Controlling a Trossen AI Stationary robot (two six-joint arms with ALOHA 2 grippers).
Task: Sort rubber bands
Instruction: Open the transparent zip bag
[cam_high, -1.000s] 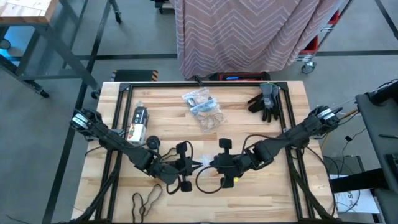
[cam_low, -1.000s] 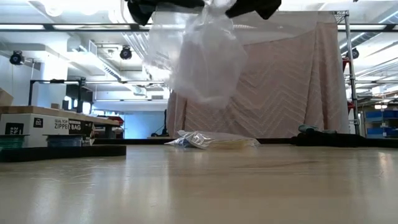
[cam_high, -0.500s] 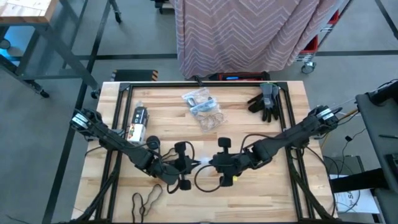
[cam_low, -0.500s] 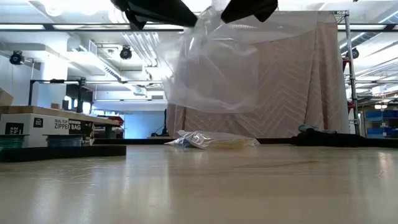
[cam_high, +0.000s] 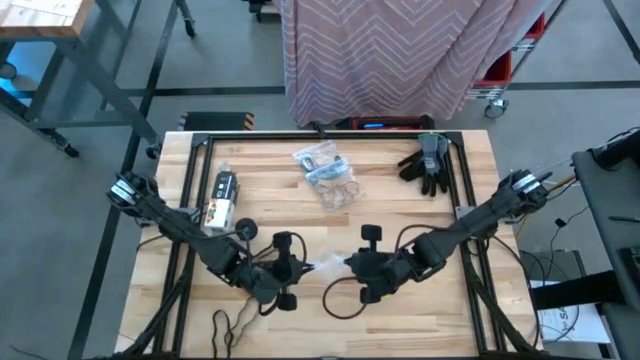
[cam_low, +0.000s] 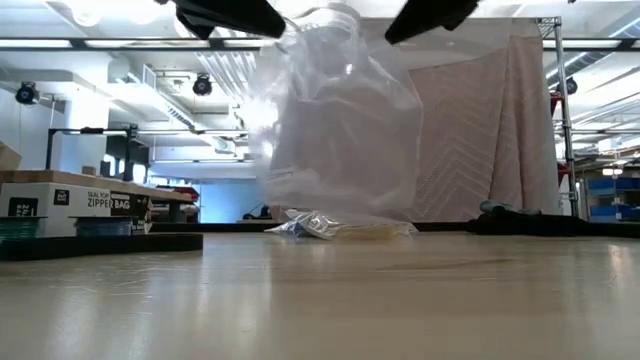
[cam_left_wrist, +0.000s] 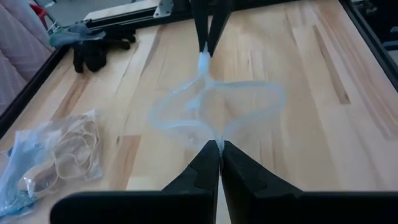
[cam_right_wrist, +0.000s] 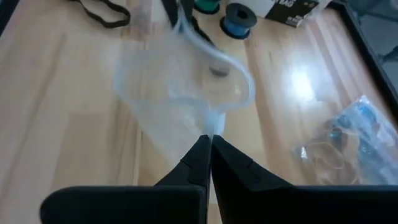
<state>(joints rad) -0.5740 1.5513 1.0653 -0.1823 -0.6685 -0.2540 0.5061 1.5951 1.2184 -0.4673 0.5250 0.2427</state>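
A black rubber band lay at the bench's near-left edge. The left gripper and right gripper, fingers clenched, pinched an empty clear bag between them. Beyond sat bagged rubber bands, then gloves.

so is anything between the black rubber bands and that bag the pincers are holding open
Nothing visible: bare wood lies between the black rubber bands and the clear bag, which the left pincer and right pincer pinch.

"SEAL TOP ZIPPER BAG" on the white box at the table's left side
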